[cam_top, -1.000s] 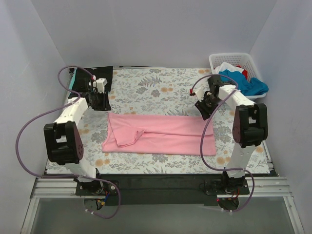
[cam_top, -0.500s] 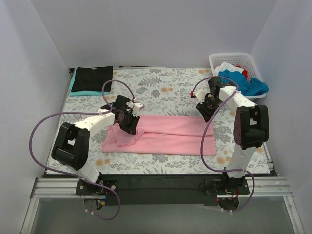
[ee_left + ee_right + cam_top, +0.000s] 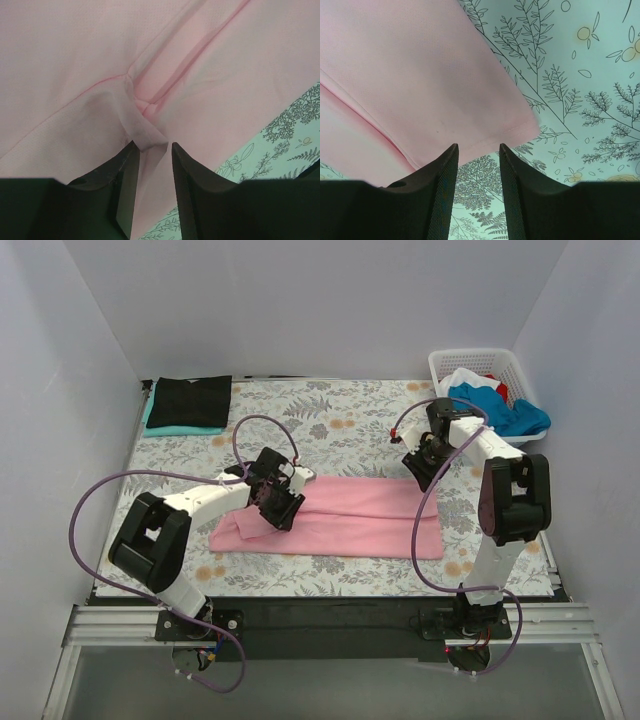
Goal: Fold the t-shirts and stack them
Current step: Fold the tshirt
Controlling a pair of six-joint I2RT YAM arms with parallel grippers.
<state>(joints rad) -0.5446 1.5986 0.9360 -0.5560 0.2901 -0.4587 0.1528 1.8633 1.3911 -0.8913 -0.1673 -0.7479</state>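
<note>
Top external view, far-left corner of floral tablecloth point(image 3: 320, 425): black t-shirt point(image 3: 192, 400) folded flat atop teal t-shirt point(image 3: 165, 428), with only a teal strip showing along the near and left edges.

Further right: left gripper point(image 3: 283, 508) down over the left end of pink t-shirt point(image 3: 360, 515). Pink t-shirt spread as a long band across the middle of the tablecloth, rumpled at its left end.

From left wrist: dark fingers point(image 3: 125, 170) parted by a narrow gap. Small raised pleat of pink cloth right at the tips between them, seam lines running off from it. Pinched or merely touched, cannot tell.

Right of that: right gripper point(image 3: 420, 468) tilted down at the far right corner of the pink band.

From right wrist: fingers point(image 3: 442, 185) apart, nothing between them, poised just above the hemmed corner. Hem edge and leaf print both visible through the gap.

Far-right corner: white lattice basket point(image 3: 470, 354) holding a loose heap. White t-shirt point(image 3: 462, 378) toward the left, red t-shirt point(image 3: 503, 392) barely showing behind, blue t-shirt point(image 3: 510, 412) spilling over the near right rim.
</note>
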